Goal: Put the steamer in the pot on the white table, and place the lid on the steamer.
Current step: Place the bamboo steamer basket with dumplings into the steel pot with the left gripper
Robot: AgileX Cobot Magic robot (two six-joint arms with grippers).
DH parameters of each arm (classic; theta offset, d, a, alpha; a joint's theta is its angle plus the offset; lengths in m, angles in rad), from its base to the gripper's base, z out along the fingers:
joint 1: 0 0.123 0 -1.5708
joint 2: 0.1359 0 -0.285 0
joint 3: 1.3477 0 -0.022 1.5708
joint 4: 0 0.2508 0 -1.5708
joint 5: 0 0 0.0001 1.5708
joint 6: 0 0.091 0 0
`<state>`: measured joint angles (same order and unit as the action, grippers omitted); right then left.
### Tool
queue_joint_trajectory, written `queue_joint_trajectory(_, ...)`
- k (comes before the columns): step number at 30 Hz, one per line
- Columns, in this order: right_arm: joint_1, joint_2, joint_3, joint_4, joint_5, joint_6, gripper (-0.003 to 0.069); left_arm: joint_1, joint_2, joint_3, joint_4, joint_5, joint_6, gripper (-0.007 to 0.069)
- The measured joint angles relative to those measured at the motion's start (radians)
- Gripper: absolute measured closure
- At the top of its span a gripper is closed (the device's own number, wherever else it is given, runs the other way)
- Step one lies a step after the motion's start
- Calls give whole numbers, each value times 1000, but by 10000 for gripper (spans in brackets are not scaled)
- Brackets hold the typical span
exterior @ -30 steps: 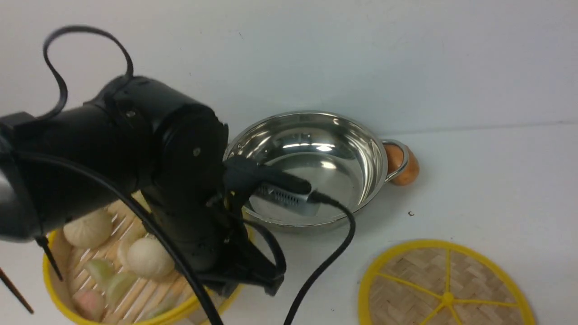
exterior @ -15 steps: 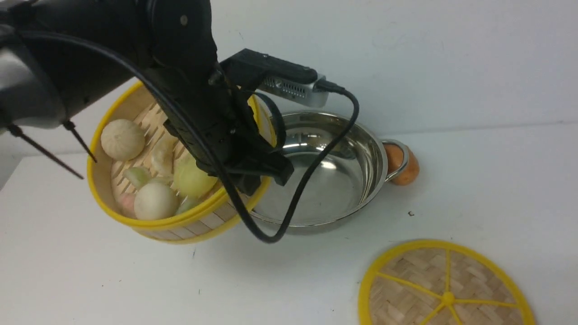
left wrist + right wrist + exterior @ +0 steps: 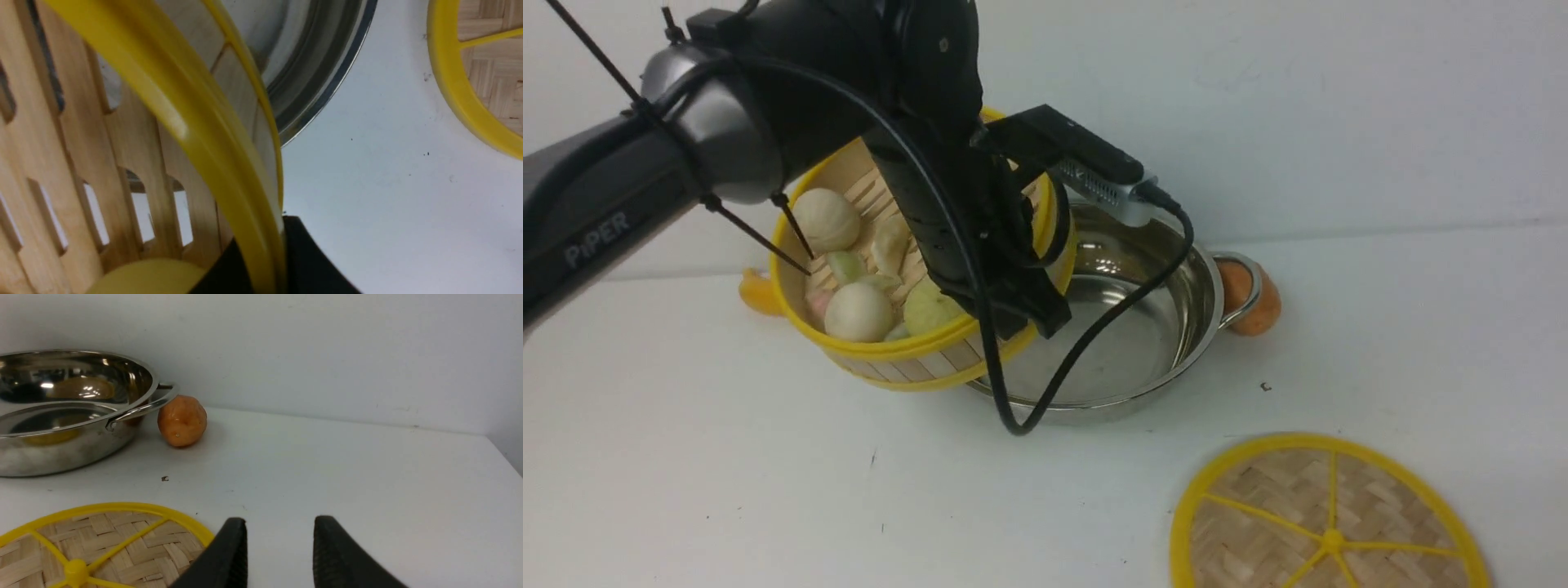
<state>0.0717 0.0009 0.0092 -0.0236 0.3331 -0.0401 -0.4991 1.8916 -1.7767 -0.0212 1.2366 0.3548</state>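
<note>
Right now the white table [image 3: 768, 490] carries everything, w/ the pot [image 3: 1131, 351] at the back near the wall, empty & open side up, ready to take the basket. Next biggest, the steamer [image 3: 915, 363] is off the table, in the air at the pot's left edge, partly over the bowl & partly outside it. It tilts w/ its near side low, prob. bc it hangs from one spot on its rim only. The lid [image 3: 1327, 523] lies flat on the table at front right, well apart from the pot, knob up, out of the way until the basket is seated. The left gripper [image 3: 1023, 320] is clamped tight on the steamer's rim, one finger inside the wall, one outside. The right gripper [image 3: 280, 547] stands parted & empty, well above the table near the lid, likely staged for it. Toy buns [image 3: 854, 312] sit mostly toward the basket's low side. An orange ball [image 3: 1255, 304] rests by the pot's right handle.
</note>
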Motion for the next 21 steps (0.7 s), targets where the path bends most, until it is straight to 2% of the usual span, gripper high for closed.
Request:
queue_joint_trajectory(11, 0, 0, 0, 0, 0, 0, 410, 0, 45, -22, 21, -1, 104, 598)
queue_joint_trajectory(21, 0, 0, 0, 0, 0, 0, 410, 0, 65, -22, 41, 0, 283, 598)
